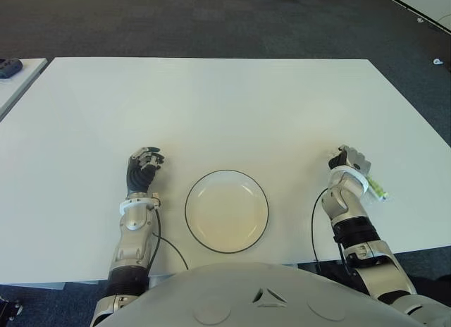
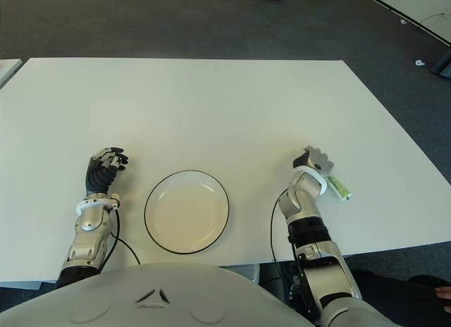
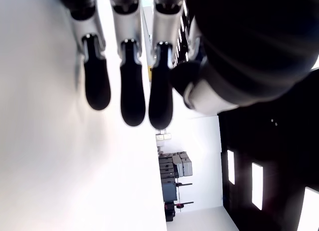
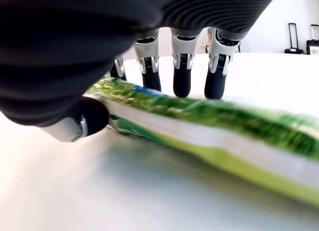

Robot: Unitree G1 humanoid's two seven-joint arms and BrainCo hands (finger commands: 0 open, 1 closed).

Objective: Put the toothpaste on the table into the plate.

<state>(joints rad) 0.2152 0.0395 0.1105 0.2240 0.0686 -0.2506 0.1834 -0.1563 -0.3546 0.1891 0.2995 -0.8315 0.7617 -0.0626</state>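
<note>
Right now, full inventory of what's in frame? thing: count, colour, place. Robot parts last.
table: 1, white, fills most of both eye views.
plate: 1, white with dark rim, empty, near edge of the table, between the two hands.
toothpaste: 1, green and white tube, lying on the table beside the right hand, on its outer side.
second table: 1, white, corner showing at far left, a dark item on it.
floor: dark grey carpet, beyond and right of the table.
left hand: 1, dark fingers, left of the plate, fingers relaxed, holding nothing.
right hand: 1, right of the plate, over the toothpaste, fingers extended above the tube, thumb beside it, not closed on it.
</note>
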